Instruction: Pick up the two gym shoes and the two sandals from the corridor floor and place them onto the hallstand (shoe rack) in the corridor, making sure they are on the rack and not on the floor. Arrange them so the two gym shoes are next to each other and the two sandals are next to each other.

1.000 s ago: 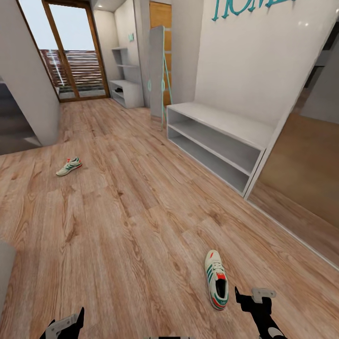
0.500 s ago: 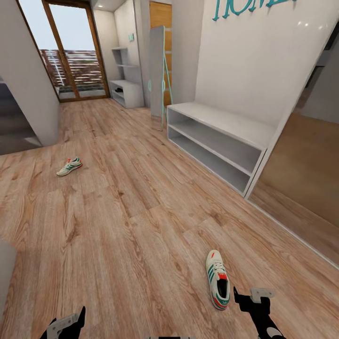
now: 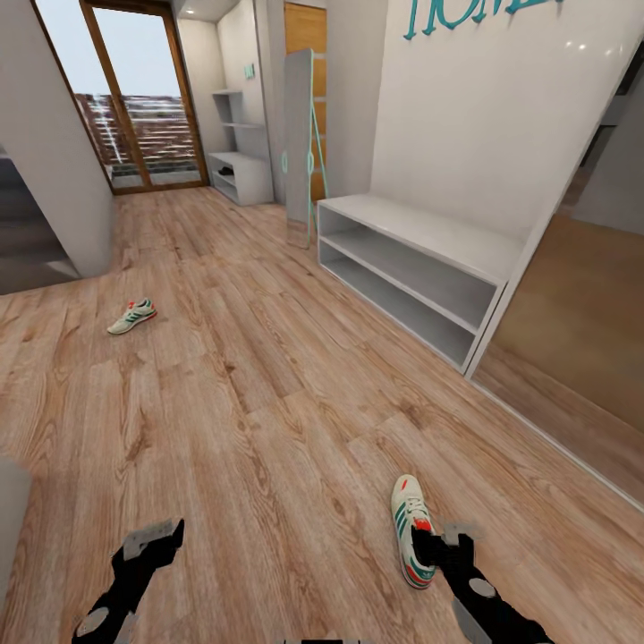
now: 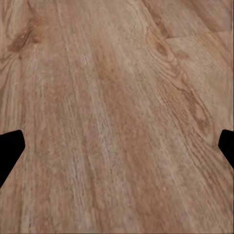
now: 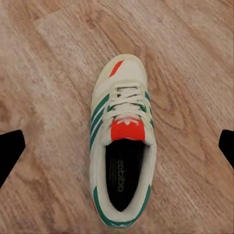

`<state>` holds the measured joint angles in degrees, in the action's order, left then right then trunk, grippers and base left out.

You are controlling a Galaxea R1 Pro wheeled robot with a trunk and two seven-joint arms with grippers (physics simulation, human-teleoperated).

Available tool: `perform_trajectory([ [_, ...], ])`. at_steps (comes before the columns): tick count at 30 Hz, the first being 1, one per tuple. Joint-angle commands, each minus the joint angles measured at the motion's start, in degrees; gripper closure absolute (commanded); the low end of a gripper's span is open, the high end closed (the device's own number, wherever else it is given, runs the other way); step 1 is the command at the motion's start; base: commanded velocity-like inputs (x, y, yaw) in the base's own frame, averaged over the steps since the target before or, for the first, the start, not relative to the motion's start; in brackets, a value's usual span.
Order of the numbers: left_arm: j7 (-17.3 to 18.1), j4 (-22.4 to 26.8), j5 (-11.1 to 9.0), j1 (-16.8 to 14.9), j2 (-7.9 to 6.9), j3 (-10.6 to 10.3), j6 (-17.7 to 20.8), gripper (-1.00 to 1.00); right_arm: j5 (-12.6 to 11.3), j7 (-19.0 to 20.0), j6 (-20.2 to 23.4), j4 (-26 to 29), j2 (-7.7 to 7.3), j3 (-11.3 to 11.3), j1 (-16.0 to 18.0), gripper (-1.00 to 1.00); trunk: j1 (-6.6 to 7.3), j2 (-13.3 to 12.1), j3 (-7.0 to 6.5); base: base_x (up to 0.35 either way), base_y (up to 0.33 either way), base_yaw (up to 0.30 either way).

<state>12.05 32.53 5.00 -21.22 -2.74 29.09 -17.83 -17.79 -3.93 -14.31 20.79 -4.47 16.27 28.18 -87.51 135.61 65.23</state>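
One gym shoe (image 3: 409, 519) lies on the corridor floor (image 3: 268, 429) close in front of me, toe pointing away. In the right wrist view this gym shoe (image 5: 122, 146) is seen from above, centred between the two black fingertips (image 5: 10, 148). My right gripper (image 3: 440, 543) hangs open over its heel end, not gripping it. The other gym shoe (image 3: 131, 316) lies far off to the left. My left gripper (image 3: 152, 542) is open above bare planks (image 4: 117, 117). The hallstand (image 3: 420, 234) stands empty along the right wall. The sandals are out of view.
A tall grey mirror panel (image 3: 300, 134) stands past the hallstand's far end. A white shelf unit (image 3: 240, 148) with a small dark item sits beside the glass door (image 3: 134, 94). A grey wall corner (image 3: 49, 152) juts in at left. A mirrored panel (image 3: 572, 340) lines the right side.
Both arms reached forward. My right gripper swung left from beside the near gym shoe to above its heel. My left gripper rose further into the head view. The shoes have not moved.
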Motion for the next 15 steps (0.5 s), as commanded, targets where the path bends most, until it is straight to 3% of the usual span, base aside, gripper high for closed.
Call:
perform_trajectory([
  [1,0.5,0.1,0.8,-1.5,0.04,0.5,1.8,-1.0,-0.4,-0.4,1.8,1.1,-0.01,0.5,0.1,-1.0,0.01,0.0,0.05,0.0,0.0,0.0],
  [5,0.5,0.5,2.2,-9.0,0.05,0.4,11.4,-1.0,-0.5,-0.4,9.6,7.3,0.12,0.3,0.4,-1.0,0.01,0.0,0.05,0.0,0.0,0.0],
  [10,0.5,0.6,3.8,-14.1,0.28,0.3,16.4,-1.0,-0.5,-0.5,12.0,10.6,0.11,0.1,0.5,-1.0,0.01,0.0,0.05,0.0,0.0,0.0],
  [13,0.5,0.7,5.9,-16.6,0.68,0.0,18.2,-1.0,-0.5,-0.5,12.6,11.5,0.09,0.0,0.5,-1.0,0.01,0.0,0.05,0.0,0.0,0.0],
  [15,0.4,1.1,8.9,-17.8,1.1,-2.5,19.2,-1.0,-0.5,-0.5,12.9,11.8,-0.03,-0.1,0.6,-1.0,0.01,0.0,0.05,0.0,0.0,0.0],
])
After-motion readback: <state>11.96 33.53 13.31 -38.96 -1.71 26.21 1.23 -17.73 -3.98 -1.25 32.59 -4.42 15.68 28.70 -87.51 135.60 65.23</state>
